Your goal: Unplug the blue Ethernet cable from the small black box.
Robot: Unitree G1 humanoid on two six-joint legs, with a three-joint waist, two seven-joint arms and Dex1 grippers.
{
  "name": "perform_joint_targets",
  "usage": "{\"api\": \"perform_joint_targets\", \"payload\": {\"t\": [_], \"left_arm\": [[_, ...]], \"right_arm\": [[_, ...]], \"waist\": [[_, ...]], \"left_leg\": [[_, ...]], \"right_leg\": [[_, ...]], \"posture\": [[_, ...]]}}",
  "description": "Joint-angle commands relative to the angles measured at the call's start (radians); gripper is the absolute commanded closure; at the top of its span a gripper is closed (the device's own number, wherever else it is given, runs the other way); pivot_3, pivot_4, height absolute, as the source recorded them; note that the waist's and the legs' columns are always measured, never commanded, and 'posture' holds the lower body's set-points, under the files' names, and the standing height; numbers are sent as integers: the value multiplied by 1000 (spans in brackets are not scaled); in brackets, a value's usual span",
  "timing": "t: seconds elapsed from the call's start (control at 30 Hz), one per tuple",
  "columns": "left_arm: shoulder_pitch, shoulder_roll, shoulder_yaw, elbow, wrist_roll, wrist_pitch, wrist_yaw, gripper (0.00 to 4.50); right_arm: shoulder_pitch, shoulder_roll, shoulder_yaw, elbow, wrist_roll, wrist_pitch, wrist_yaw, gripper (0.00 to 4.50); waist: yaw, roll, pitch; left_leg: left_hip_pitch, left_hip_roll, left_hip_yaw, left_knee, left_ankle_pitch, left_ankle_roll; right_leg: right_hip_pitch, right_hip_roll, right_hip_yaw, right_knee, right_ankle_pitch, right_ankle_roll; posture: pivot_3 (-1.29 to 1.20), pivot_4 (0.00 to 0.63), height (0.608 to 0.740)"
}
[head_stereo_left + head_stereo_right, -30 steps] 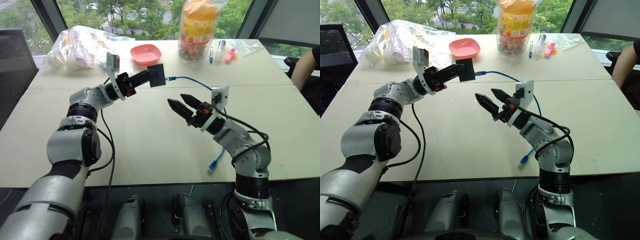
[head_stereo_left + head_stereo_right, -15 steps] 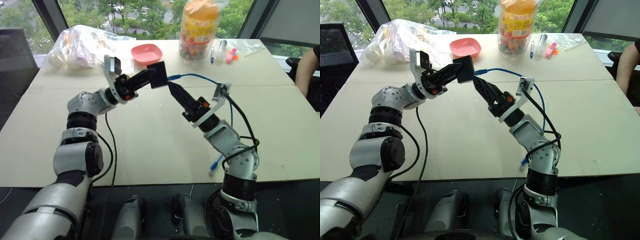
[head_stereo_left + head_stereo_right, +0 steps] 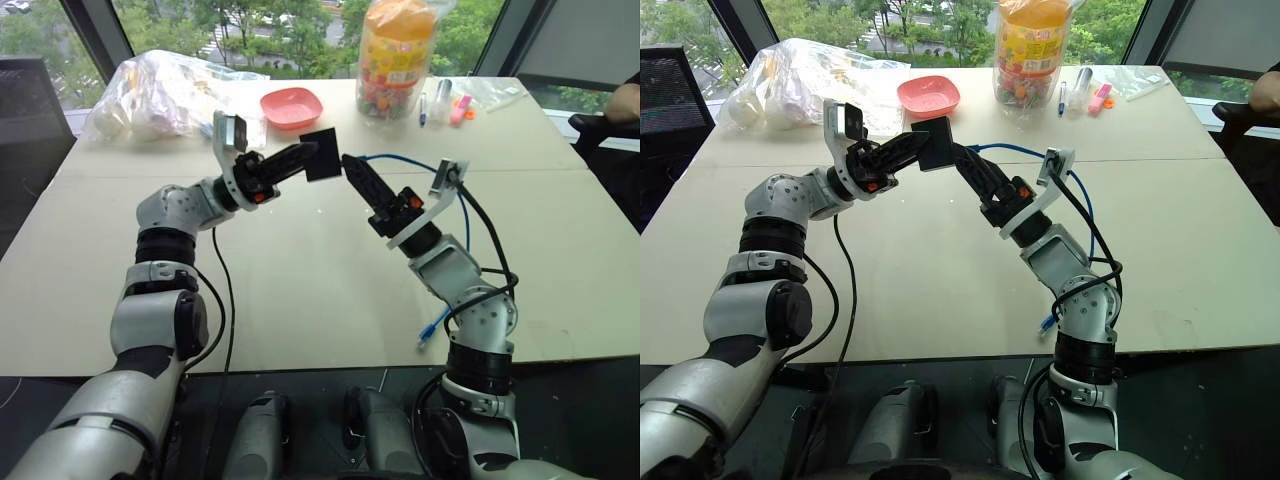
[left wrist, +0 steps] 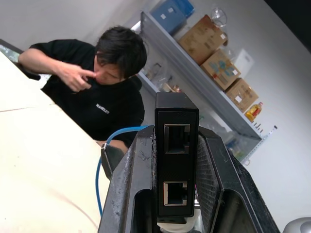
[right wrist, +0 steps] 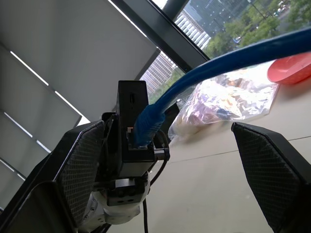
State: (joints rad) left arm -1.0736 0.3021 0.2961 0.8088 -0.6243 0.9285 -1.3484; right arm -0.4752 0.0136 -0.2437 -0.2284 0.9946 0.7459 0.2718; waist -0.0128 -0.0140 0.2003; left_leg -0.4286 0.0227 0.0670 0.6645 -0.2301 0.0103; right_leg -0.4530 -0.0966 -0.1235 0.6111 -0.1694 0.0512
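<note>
Still plugged. Head view: left gripper (image 3: 318,158) clamps the small black box (image 3: 322,168) above the table (image 3: 300,290).
Right wrist view: right gripper (image 5: 182,160) spread wide around the blue Ethernet cable (image 5: 233,58), plug seated; extraction pending.

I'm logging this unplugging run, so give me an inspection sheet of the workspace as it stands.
Surface: beige table, two panels joined.
Job's things: small black box held above the table; blue Ethernet cable plugged into it, free end at the near edge.
Clutter: pink bowl, plastic bag, snack jar, pens.
Grippers: left gripper shut on the box; right gripper open, fingers either side of the plug.
Cables: black arm cables.
Surroundings: windows, seated person, shelf with cardboard boxes.
</note>
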Motion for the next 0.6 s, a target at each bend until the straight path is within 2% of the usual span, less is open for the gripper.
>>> {"api": "perform_joint_targets", "payload": {"t": [0.03,0.13,0.33,0.37,0.6], "left_arm": [[-9,5,1,-41,-33,1,-10,4028],[-7,4,-1,-46,-35,2,-8,4028],[-4,0,-4,-48,-39,1,-1,4028],[-3,0,-5,-48,-40,1,0,4028],[-2,-1,3,-38,-42,-19,21,4028]], "right_arm": [[-26,-5,9,-8,16,-25,3,119],[-26,-8,15,-7,15,-31,5,981],[-28,-9,25,6,13,-49,9,4146],[-29,-9,28,7,13,-51,10,4465],[-26,-12,32,17,14,-51,-3,4465]], "waist": [[0,0,0],[0,0,0],[0,0,0],[0,0,0],[0,0,0]], "left_leg": [[0,0,0,0,0,0],[0,0,0,0,0,0],[-1,0,0,0,0,0],[-1,0,0,0,0,0],[-4,0,0,0,0,0]], "right_leg": [[0,0,0,0,0,0],[0,0,0,0,0,0],[-1,0,0,0,0,0],[-1,0,0,0,0,0],[-5,0,0,0,0,0]], "posture": [[0,150,740],[0,150,740],[0,150,740],[0,150,740],[0,150,740]]}}
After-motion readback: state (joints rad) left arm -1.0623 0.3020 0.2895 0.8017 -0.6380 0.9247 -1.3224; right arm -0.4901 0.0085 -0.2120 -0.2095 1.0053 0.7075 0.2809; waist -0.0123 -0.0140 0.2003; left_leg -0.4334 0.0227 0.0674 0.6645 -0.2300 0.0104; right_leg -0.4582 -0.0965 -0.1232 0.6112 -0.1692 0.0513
